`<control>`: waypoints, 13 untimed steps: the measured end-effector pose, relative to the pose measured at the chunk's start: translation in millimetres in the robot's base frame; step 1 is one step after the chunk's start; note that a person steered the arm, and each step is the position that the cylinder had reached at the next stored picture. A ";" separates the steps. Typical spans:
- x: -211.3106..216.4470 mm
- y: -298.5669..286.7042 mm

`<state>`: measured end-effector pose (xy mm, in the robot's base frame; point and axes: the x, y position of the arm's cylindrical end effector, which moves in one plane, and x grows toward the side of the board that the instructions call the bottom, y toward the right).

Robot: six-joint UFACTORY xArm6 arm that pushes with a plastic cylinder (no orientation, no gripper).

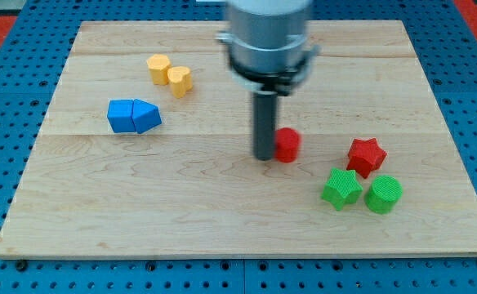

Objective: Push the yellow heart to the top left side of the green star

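Held upright, the rod is seen with my tip planted on the wooden board, touching the left side of a small red block; nothing is grasped, since no jaws are carried. Two yellow blocks are placed well up and left of that red block: one beside the other, which is the heart cannot be told. The green star is found down and right.

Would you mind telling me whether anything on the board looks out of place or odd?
Nothing looks damaged or spilled. One oddity: my tip sits against the small red block, far from the yellow heart it should push toward the green star.
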<state>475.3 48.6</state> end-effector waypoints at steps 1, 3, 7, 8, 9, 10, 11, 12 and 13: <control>-45.6 -43.3; -10.2 43.7; -210.3 -181.3; -153.3 -145.5; -178.5 -116.0; -177.6 -170.9; -168.2 -195.3; -156.0 -196.0; -149.9 -179.9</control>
<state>325.4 -131.3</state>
